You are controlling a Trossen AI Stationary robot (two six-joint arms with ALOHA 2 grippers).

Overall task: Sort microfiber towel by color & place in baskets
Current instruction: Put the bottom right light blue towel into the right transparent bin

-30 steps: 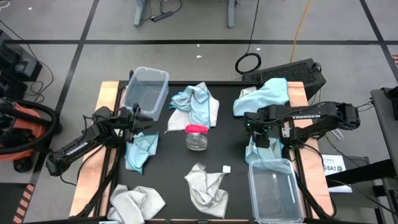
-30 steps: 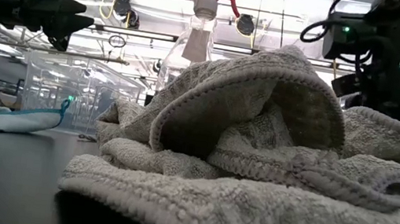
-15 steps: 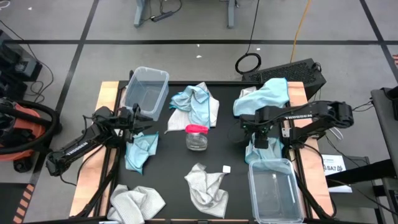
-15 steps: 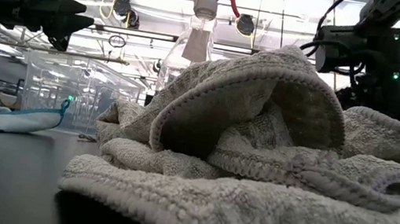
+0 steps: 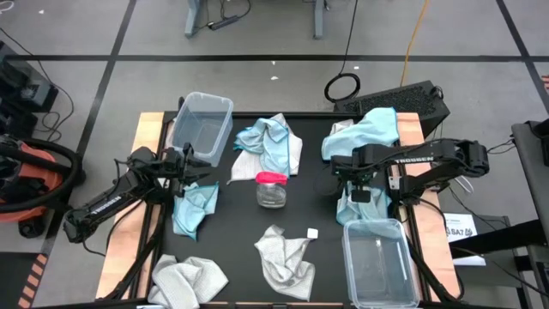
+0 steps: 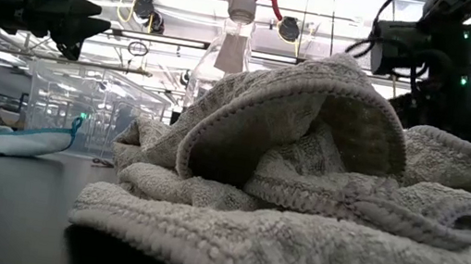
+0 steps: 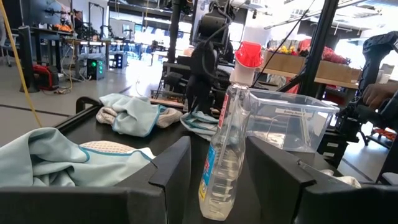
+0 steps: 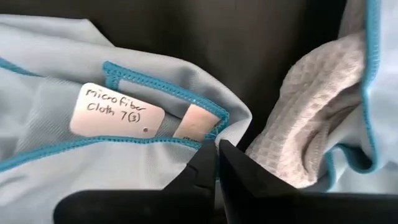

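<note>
Right gripper [image 8: 216, 163] now pinched shut on hem of light blue microfiber towel [image 5: 351, 209], just beside right clear basket [image 5: 377, 262] — jaws stood open a moment ago. Grasp made; lift into basket likely next. Left gripper [image 5: 190, 160] part-open, idle — near far basket [image 5: 202, 124].

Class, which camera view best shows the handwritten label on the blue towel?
The right wrist view: the label shows clearly near the shut right gripper, sewn to the blue towel, and its writing is readable. The high view shows that towel only as a blue patch; low and left wrist views don't show its label.
</note>
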